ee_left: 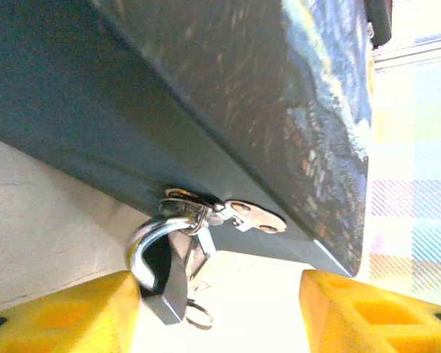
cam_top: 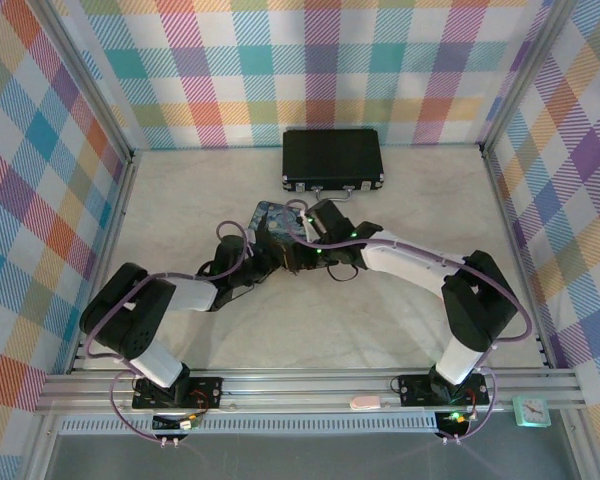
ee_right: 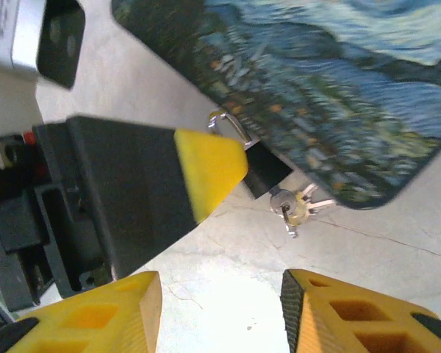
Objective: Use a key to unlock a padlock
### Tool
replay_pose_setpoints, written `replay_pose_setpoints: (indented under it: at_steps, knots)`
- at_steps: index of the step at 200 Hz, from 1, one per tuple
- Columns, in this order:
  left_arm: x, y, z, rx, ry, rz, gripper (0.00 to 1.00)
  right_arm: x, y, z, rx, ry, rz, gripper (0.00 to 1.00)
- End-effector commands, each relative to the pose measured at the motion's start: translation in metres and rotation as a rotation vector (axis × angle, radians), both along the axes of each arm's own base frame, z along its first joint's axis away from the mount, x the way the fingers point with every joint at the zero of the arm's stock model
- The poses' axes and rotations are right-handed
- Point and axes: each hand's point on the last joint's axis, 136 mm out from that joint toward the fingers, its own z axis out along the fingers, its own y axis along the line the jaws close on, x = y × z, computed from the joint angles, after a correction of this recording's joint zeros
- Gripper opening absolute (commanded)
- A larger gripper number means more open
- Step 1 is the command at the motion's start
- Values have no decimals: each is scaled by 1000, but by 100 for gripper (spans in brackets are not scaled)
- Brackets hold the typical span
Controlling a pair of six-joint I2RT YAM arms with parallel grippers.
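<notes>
Yellow fingers of the left gripper [ee_left: 217,287] and the right gripper [ee_right: 220,283] are standing released, grasping nothing. Between the left fingers, the tiny dark-bodied padlock [ee_left: 173,283] is hanging, its silvery metal shackle [ee_left: 141,250] threading the hasp [ee_left: 257,217] of the blue painted tin [ee_left: 206,88]. The small thin metal key [ee_right: 292,209] is sitting in the keyhole. Insertion is looking done, while the release of the shackle is appearing outstanding.

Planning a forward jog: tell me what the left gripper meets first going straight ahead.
Probably the padlock, hanging from the hasp of the blue tin just ahead of the left gripper; the tin's wall comes right behind, though depth is unclear.
</notes>
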Motion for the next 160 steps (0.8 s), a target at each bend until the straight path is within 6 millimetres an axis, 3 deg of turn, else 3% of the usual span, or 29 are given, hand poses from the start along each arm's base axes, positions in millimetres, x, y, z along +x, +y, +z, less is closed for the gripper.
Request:
replay_pose_setpoints:
  at_steps: [1, 41, 78, 120, 160]
  knots:
    - [1, 27, 2, 3, 26, 66, 62, -2, -4, -13, -150, -40, 47, 49]
    - [4, 70, 13, 58, 28, 146, 68, -8, 18, -29, -286, -97, 144, 53]
    - [16, 102, 21, 81, 33, 211, 71, 1, 28, -49, -444, -171, 198, 55]
    - [34, 105, 29, 13, 4, 242, 71, 15, 39, -66, -569, -294, 239, 56]
    - [42, 100, 38, -30, -26, 239, 69, 29, 37, -84, -633, -361, 236, 56]
